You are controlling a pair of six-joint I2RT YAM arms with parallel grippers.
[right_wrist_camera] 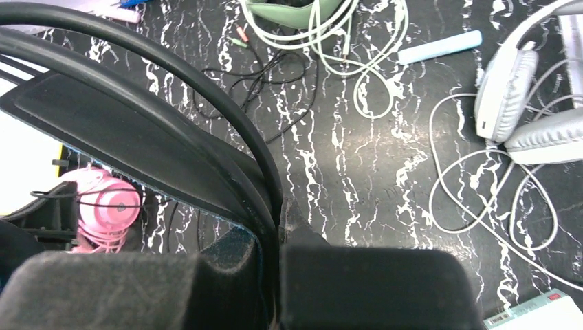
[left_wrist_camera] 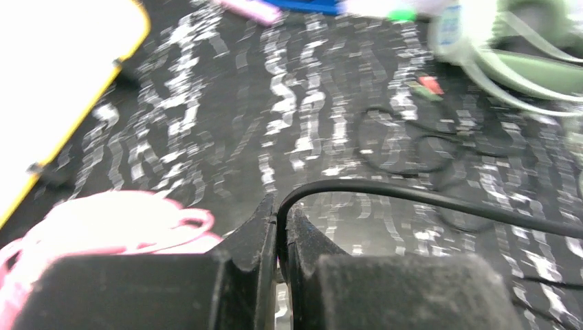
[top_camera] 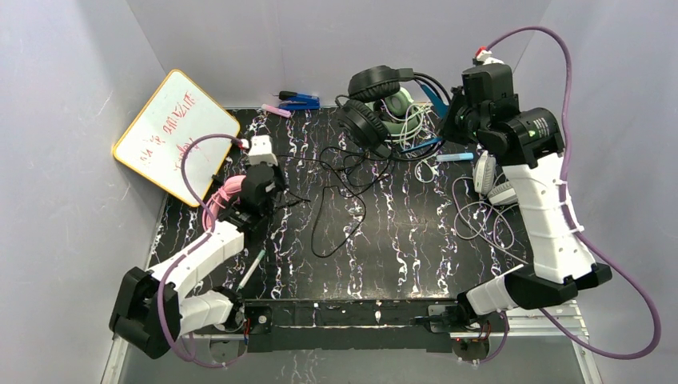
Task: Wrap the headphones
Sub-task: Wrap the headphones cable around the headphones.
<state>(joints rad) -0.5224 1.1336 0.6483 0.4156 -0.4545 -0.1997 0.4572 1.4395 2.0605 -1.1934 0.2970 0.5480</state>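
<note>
On a black, white-veined tabletop (top_camera: pixel 384 240) between grey walls: left pincer (left_wrist_camera: pixel 282 227) pinched shut on a thin black cord (left_wrist_camera: pixel 412 196), pink headphones (top_camera: pixel 224 196) just beside that arm; right pincer (right_wrist_camera: pixel 278 227) clamped on the band of the black headphones (right_wrist_camera: pixel 137 137) at the far edge; white headphones (top_camera: pixel 492 180) near the right arm.

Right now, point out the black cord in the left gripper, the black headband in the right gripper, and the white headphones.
black cord (left_wrist_camera: pixel 412 194): left wrist view, stretch right of the jaws.
black headband (right_wrist_camera: pixel 137 137): right wrist view, wide padded strip.
white headphones (right_wrist_camera: pixel 505 93): right wrist view, upper ear cup.
</note>
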